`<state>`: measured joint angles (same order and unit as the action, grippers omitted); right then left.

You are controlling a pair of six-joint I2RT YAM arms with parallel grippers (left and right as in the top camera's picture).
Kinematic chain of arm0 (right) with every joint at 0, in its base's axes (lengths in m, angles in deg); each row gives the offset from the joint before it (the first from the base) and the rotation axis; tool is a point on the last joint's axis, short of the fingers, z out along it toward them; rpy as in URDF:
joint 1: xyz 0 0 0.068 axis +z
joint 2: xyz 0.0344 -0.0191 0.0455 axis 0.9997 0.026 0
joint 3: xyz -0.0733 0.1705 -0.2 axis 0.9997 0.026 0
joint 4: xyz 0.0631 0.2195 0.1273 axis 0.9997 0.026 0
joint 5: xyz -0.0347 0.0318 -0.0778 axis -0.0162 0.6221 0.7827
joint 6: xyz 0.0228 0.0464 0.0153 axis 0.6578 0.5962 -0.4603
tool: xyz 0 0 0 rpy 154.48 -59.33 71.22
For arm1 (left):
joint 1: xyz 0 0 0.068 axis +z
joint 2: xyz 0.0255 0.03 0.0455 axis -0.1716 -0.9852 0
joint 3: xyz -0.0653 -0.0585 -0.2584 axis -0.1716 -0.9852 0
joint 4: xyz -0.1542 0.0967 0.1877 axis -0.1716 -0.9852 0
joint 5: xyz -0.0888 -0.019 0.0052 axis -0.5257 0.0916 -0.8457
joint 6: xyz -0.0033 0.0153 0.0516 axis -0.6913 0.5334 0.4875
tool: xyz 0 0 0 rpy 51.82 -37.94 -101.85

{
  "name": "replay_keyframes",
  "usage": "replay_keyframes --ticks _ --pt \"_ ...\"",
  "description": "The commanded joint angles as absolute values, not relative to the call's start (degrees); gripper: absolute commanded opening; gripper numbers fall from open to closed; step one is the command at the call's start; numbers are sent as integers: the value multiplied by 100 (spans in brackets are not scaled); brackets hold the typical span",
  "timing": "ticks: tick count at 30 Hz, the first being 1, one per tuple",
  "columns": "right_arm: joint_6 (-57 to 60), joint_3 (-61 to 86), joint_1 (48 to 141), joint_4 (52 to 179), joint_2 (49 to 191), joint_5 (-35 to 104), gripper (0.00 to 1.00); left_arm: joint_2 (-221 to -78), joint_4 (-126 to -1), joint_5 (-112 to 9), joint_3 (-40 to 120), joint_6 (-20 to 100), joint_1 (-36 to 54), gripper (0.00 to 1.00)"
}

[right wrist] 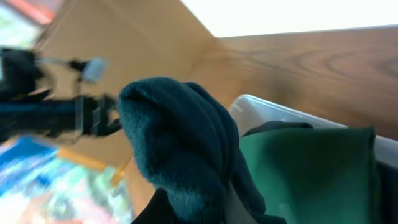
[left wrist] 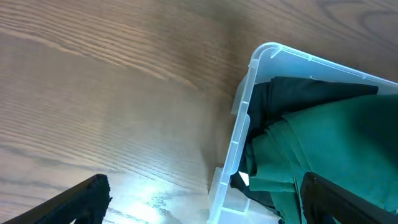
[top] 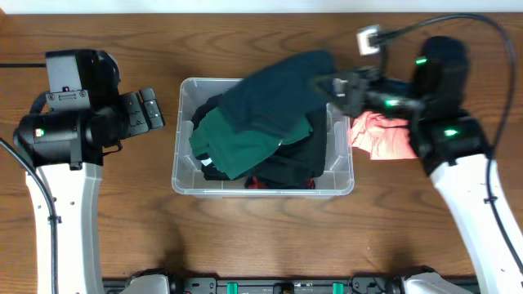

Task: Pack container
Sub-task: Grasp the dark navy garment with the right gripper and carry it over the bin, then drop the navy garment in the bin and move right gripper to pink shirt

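Observation:
The clear plastic container [top: 183, 175] sits mid-table, piled with a green garment [top: 237, 145] and black garments [top: 302, 159]. My right gripper [top: 331, 86] is shut on a dark teal fleece garment [top: 278, 94] and holds it over the container's far right part. In the right wrist view the teal fleece [right wrist: 180, 143] fills the jaws, with the green garment [right wrist: 311, 174] and the container rim [right wrist: 267, 109] behind. My left gripper [top: 151, 110] is open and empty, left of the container. In the left wrist view its fingers [left wrist: 205, 205] straddle the container wall [left wrist: 239, 137].
A red-pink garment [top: 382, 137] lies on the wooden table [top: 122, 229] right of the container, partly under my right arm. A small white part with a cable [top: 369, 37] is the camera on my right arm.

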<state>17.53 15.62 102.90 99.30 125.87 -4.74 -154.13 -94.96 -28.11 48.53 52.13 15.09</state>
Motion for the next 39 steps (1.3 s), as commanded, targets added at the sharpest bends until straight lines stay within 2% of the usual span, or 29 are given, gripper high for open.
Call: replay_keyframes --ticks 1,6,11,20,23,25,26,28,29,33,39 --pt "2848 1542 10878 9869 12815 1383 1 -15416 -9492 -2782 4925 5186 1533 98" --pt "3735 1542 11481 9871 13497 1700 1 -15416 -9492 -2782 4923 5186 1533 98" --pt "3764 1544 11582 10282 14242 1947 1 -15416 -9492 -2782 4923 5186 1533 98" --pt "2474 1544 11466 11641 14762 4402 1 -15416 -9492 -2782 4923 5186 1533 98" --pt "1705 1542 11477 11716 14644 4529 2 -15416 -9492 -2782 4923 5186 1533 98" --pt "1248 1542 11495 11731 14482 4524 11 -15416 -9492 -2782 4923 5186 1533 98" --pt "1047 1542 11503 11762 14345 4529 19 -15416 -9492 -2782 4925 5186 1533 98" --pt "920 1542 11506 11818 14069 4533 46 -15416 -9492 -2782 4923 5186 1533 98" --pt "922 1542 11495 11836 13835 4533 52 -15416 -9492 -2782 4923 5186 1533 98" --pt "920 1542 11396 11803 13081 4561 65 -15416 -9492 -2782 4923 5186 1533 98" --pt "922 1542 10509 11996 12371 4631 68 -15416 -9492 -2782 4923 5186 1533 98"
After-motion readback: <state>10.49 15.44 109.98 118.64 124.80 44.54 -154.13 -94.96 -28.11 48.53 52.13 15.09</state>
